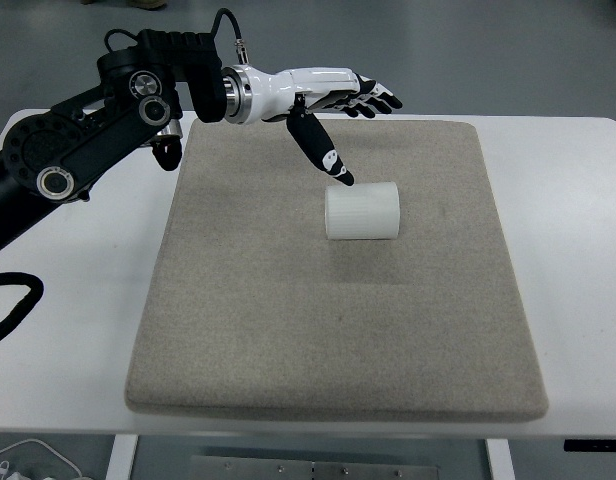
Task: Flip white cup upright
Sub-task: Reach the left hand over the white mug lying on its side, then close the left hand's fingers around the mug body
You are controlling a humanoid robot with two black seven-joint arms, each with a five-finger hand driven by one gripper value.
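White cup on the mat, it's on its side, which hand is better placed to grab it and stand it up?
Left. The left hand is open just behind the white cup, thumb tip right at its top edge. No right arm shows in the view, so the left likely takes it.

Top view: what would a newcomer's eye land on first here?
The white cup lying on its side near the middle of the grey mat. Next, the left hand reaching in from the upper left, fingers spread, its thumb angled down close to the cup's upper left edge; contact is unclear.
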